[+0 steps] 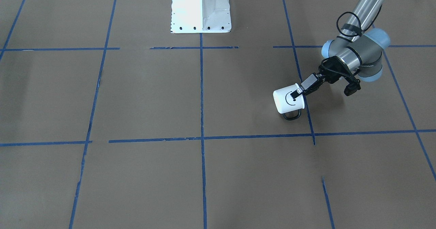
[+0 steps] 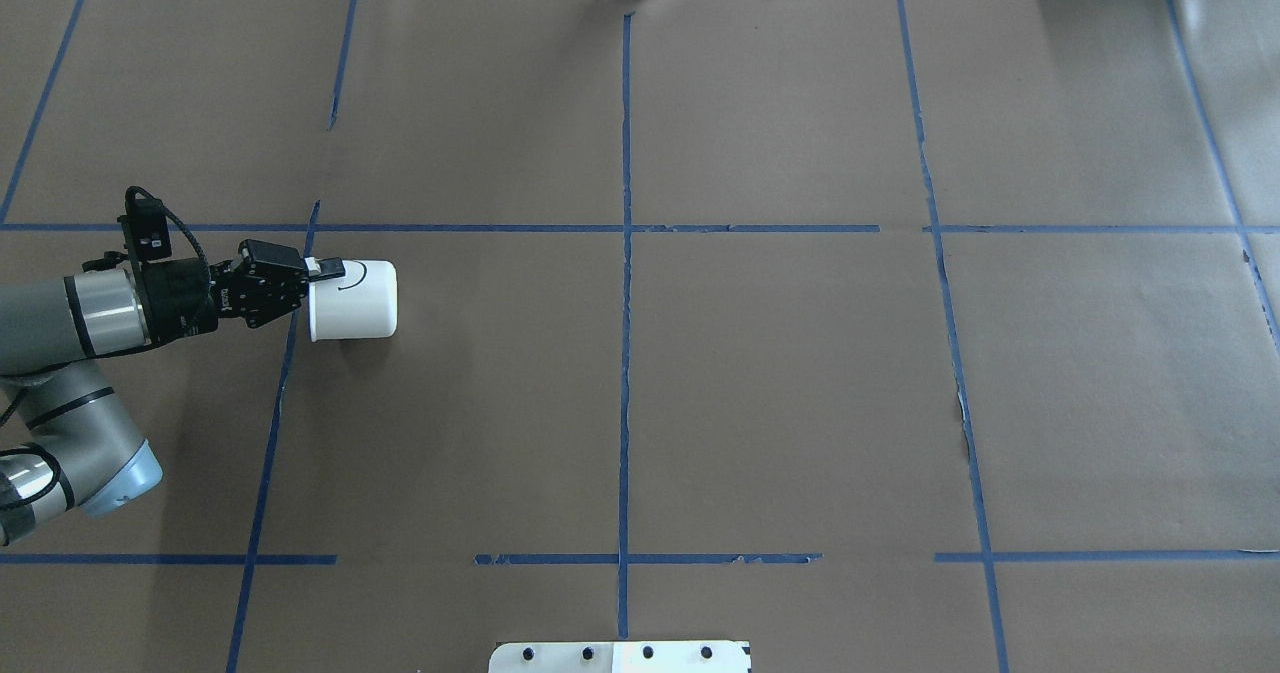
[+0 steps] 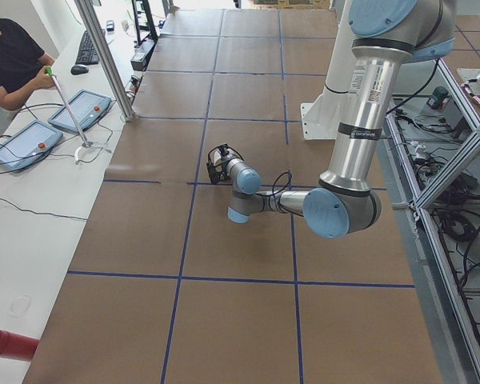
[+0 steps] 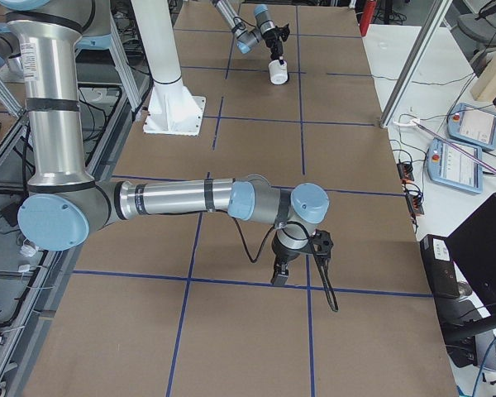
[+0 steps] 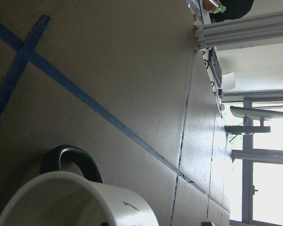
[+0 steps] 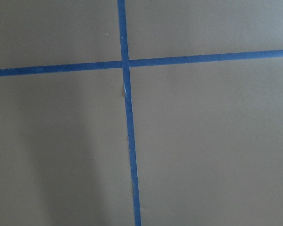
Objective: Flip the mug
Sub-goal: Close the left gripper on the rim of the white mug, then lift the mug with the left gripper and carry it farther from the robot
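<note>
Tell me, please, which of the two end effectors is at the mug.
The left end effector, closing on the rim of the small white cylindrical mug with a black loop handle; the right end effector hangs far away from it.

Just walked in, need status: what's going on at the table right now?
The left gripper is closing on the rim of the mug, which is tipped on its side with its handle down toward the table. The right arm hangs over the table far from it. The flip is not yet done.
</note>
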You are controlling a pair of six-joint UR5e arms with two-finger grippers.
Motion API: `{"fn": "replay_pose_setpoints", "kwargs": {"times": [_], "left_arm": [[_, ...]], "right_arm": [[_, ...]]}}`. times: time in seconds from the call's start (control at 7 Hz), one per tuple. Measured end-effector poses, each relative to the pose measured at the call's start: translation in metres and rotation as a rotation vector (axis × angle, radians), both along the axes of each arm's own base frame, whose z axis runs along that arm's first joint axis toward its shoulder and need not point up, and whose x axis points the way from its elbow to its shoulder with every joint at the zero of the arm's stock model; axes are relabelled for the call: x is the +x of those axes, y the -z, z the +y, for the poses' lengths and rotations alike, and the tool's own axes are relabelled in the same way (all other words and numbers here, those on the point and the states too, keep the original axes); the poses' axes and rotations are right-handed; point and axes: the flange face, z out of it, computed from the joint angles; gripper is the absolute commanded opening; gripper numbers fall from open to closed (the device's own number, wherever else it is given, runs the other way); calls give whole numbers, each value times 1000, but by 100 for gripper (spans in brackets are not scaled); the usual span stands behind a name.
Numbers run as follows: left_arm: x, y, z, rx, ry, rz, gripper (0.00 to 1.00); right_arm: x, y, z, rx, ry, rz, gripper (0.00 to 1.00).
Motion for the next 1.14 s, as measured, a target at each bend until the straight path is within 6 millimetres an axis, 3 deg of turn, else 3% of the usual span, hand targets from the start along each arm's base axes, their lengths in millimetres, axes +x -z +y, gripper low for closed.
{"fn": "replay_pose_setpoints", "kwargs": {"times": [0.29,0.86,1.14], "left_arm": [[8,24,-4,-5,-27,-2,0],[16,91,-3,-45,-134,-64,0],[28,144,-16,-48,-140,-170,0]], "right_arm": [[0,0,0,-1,0,0,100],[0,0,0,-1,0,0,100],[0,0,0,0,0,0,100]]}}
